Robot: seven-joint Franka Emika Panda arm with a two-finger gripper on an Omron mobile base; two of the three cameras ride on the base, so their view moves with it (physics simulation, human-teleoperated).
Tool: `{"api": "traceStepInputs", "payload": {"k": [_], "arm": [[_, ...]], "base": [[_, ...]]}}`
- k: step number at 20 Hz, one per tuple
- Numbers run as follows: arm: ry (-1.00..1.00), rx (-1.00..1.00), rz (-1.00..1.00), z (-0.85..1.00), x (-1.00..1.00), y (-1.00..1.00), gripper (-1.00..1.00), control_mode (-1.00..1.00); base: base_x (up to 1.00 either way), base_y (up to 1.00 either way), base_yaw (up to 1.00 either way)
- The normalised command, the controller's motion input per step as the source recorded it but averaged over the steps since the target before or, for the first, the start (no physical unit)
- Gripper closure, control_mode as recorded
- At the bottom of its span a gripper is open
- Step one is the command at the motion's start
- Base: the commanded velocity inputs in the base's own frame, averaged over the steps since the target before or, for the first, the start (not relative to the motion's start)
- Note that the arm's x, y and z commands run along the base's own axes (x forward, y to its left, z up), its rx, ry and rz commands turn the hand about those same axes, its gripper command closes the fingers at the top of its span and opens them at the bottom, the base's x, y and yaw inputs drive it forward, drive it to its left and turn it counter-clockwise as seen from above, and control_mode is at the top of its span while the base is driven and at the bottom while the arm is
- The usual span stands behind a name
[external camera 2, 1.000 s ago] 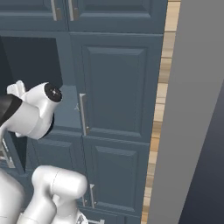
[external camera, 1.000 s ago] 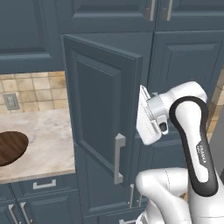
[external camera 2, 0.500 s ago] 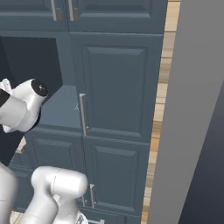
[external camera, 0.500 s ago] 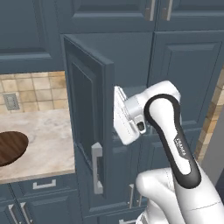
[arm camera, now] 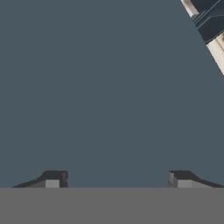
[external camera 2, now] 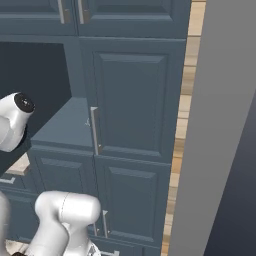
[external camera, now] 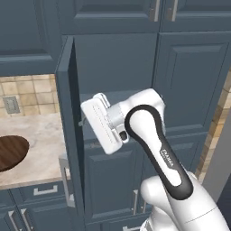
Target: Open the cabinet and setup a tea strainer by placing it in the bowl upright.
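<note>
The tall slate-blue cabinet [external camera: 113, 67] with recessed-panel doors fills the centre of my left base view. Its left door [external camera: 67, 131] stands swung out, nearly edge-on, with its vertical silver bar handle [external camera: 66, 179] at lower left. Its right door [external camera 2: 132, 100] is shut in my right base view, its silver handle [external camera 2: 93, 131] just left of centre. The dark interior opens at upper left there. The shallow round dark brown wooden bowl [external camera: 10, 152] rests flat at the left edge, on the pale counter. I cannot make out the tea strainer.
</note>
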Motion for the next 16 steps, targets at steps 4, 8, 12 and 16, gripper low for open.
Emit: {"api": "traceStepInputs", "payload": {"k": [4, 8, 12, 16], "arm": [[0.0, 0.0, 0.0, 0.0, 0.0, 0.1, -1.0, -1.0], [0.0, -0.02, 0.0, 0.0, 0.0, 0.0, -1.0, -1.0], [0.0, -0.12, 0.0, -0.02, 0.03, -0.28, -1.0, -1.0], [-0.03, -0.17, 0.0, -0.02, 0.02, -0.56, -1.0, -1.0]], "base": [[0.0, 0.0, 0.0], [0.0, 0.0, 0.0], [0.0, 0.0, 0.0], [0.0, 0.0, 0.0]]}}
